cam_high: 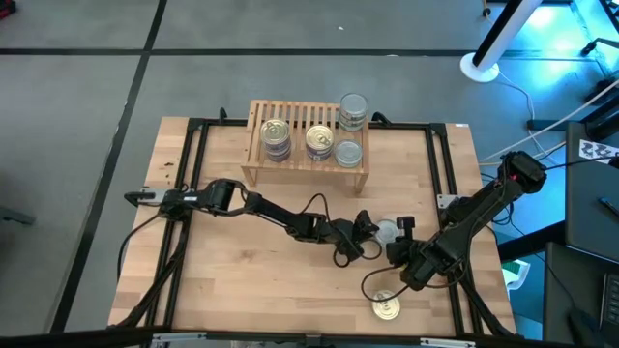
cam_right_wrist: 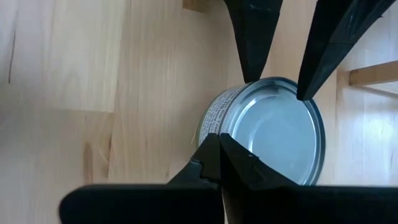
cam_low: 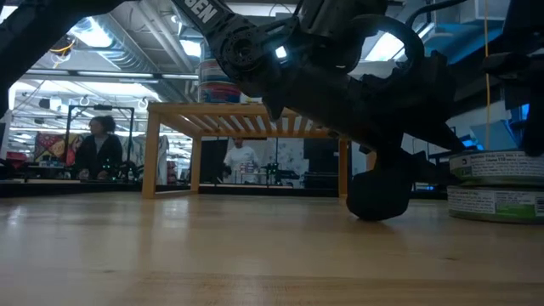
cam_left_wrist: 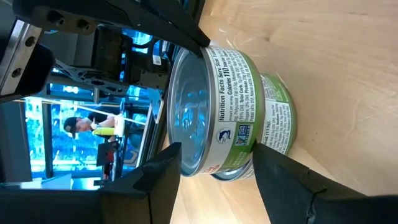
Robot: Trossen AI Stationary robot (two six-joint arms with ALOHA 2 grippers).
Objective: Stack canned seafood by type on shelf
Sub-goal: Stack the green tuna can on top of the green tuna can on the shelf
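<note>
Because our left gripper (cam_high: 379, 232) straddles the silver-lidded can (cam_left_wrist: 211, 106) mid-table, fingers wide around it, we ready a lift toward the shelf (cam_high: 253, 155); our right gripper (cam_right_wrist: 219, 163) waits beside, closed.

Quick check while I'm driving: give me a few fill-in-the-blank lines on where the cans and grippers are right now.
1. The left gripper straddles the top can of a stack of ____ cans.
2. The right gripper has its fingers ____.
3. A lone gold-lidded can sits on the ____, nearest the right arm.
4. The shelf carries ____ stacks of cans.

Missing words: two; shut; table; four
</note>
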